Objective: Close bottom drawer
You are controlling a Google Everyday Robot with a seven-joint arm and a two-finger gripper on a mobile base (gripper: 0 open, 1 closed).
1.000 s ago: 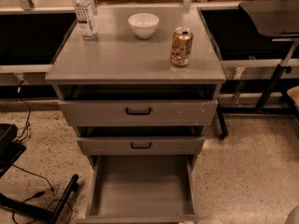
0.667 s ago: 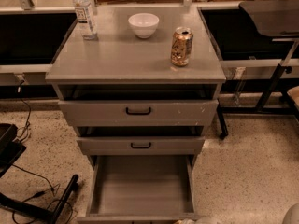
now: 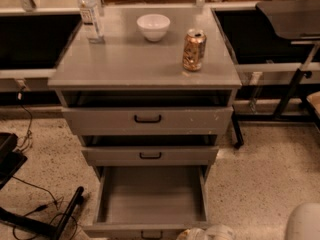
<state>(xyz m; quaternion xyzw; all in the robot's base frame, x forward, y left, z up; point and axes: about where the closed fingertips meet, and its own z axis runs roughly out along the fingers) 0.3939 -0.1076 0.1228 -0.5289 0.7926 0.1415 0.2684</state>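
The bottom drawer (image 3: 150, 199) of the grey cabinet is pulled far out. Its empty grey tray is open to view, and its low front panel with a small black handle (image 3: 151, 234) sits at the picture's bottom edge. The middle drawer (image 3: 150, 155) and the top drawer (image 3: 147, 120) sit slightly out, each with a black handle. My gripper (image 3: 206, 232) shows only as a pale shape at the bottom edge, just right of the bottom drawer's handle, close to the front panel.
On the cabinet top (image 3: 125, 64) stand a white bowl (image 3: 153, 26), a drink can (image 3: 194, 49) and a clear bottle (image 3: 91, 14). Black cables and a stand foot (image 3: 55, 219) lie on the floor at left. A white rounded robot part (image 3: 302, 224) is at bottom right.
The pale gripper shape shows a little more at the bottom edge by the drawer front. The bottom drawer has moved in a little.
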